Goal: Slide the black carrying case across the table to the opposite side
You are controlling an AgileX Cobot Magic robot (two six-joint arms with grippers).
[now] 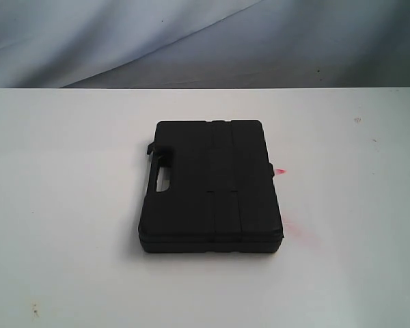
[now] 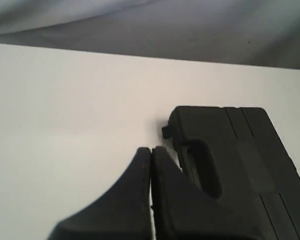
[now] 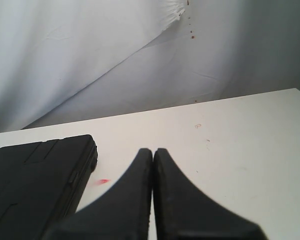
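One black case at mid-table, both grippers pinched shut

One flat, matte black case (image 1: 212,186) lies closed on the white table (image 1: 68,205), about midway between the left and right edges and well clear of the far edge. It has rounded corners, ribbed bands across the lid and a slot handle (image 1: 162,179) on its left side. Its contents are hidden. The left gripper (image 2: 151,150) is high above the table on the handle side, fingers pressed together and holding nothing; it does not touch the case. The right gripper (image 3: 153,150), likewise closed and empty, is over bare table beside the case's opposite side, near a small red mark (image 3: 103,181).
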